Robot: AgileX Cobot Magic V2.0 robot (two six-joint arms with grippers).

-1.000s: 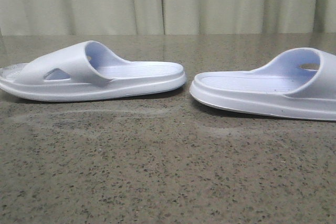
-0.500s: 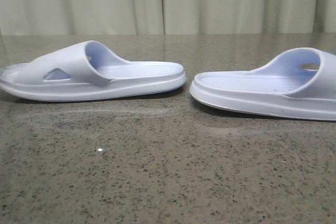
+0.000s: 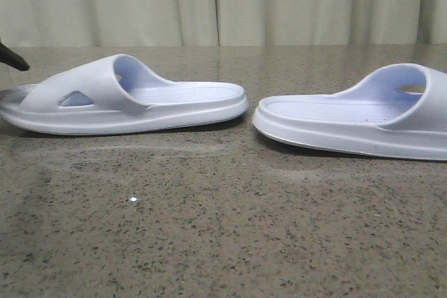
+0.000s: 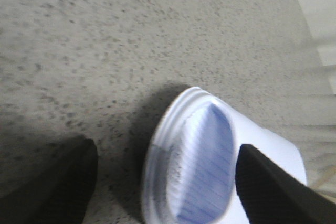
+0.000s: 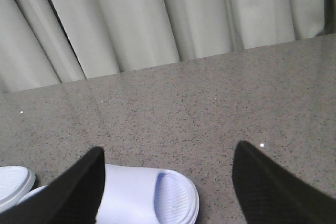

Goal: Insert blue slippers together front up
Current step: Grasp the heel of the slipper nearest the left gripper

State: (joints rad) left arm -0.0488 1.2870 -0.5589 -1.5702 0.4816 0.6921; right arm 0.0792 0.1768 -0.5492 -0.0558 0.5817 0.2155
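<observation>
Two pale blue-white slippers lie sole down on the table, heel ends facing each other. The left slipper (image 3: 126, 102) has its strap and toe at the far left. The right slipper (image 3: 356, 120) has its strap at the right edge. My left gripper (image 4: 165, 182) is open above the left slipper's toe end (image 4: 194, 156), with its fingers on either side and not touching. One black fingertip (image 3: 14, 57) shows in the front view. My right gripper (image 5: 168, 187) is open above the right slipper's toe (image 5: 152, 198), apart from it. It is out of the front view.
The speckled stone table (image 3: 223, 228) runs back to a pale curtain (image 3: 223, 1). The end of the other slipper (image 5: 13, 184) shows at the edge of the right wrist view.
A black fingertip of my left gripper has come into the front view at the far left, above the left slipper's toe. The slippers have not moved.
</observation>
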